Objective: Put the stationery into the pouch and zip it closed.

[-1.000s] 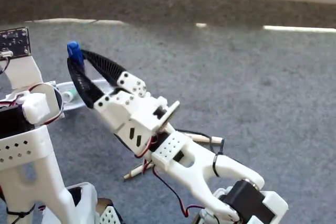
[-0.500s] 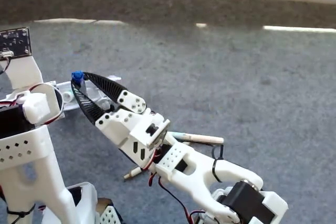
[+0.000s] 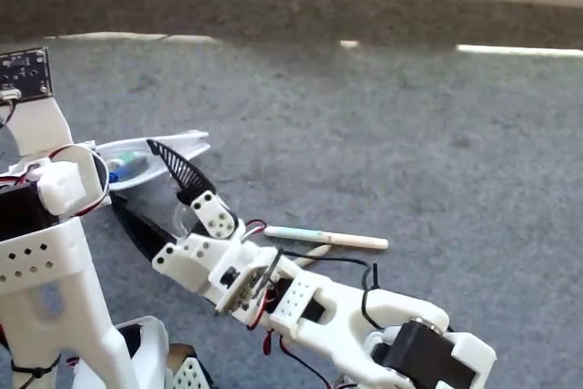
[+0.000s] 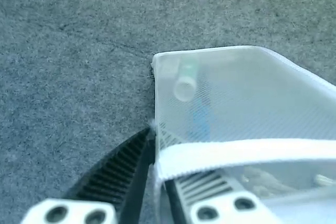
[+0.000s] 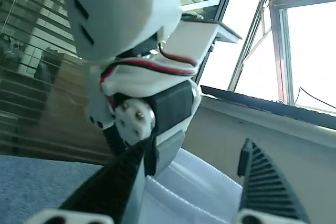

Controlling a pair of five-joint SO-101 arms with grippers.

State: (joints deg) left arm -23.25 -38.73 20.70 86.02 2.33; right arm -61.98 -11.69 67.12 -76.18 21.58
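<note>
Grey carpet [image 3: 410, 134] throughout. I see the left gripper [image 4: 156, 148] clamped on the pouch [image 4: 236, 93] rim, far left. Right gripper [image 3: 135, 175] gapes empty beside it. Pen [image 3: 323, 238] lies to the right.

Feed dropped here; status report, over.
Left gripper jaws shut on translucent white mesh pouch. Right gripper jaws open beside it. Slim beige pen lies outside on grey carpet.

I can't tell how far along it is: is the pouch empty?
No, through the clear wall of the pouch a white-capped item and a blue item show inside it.
</note>
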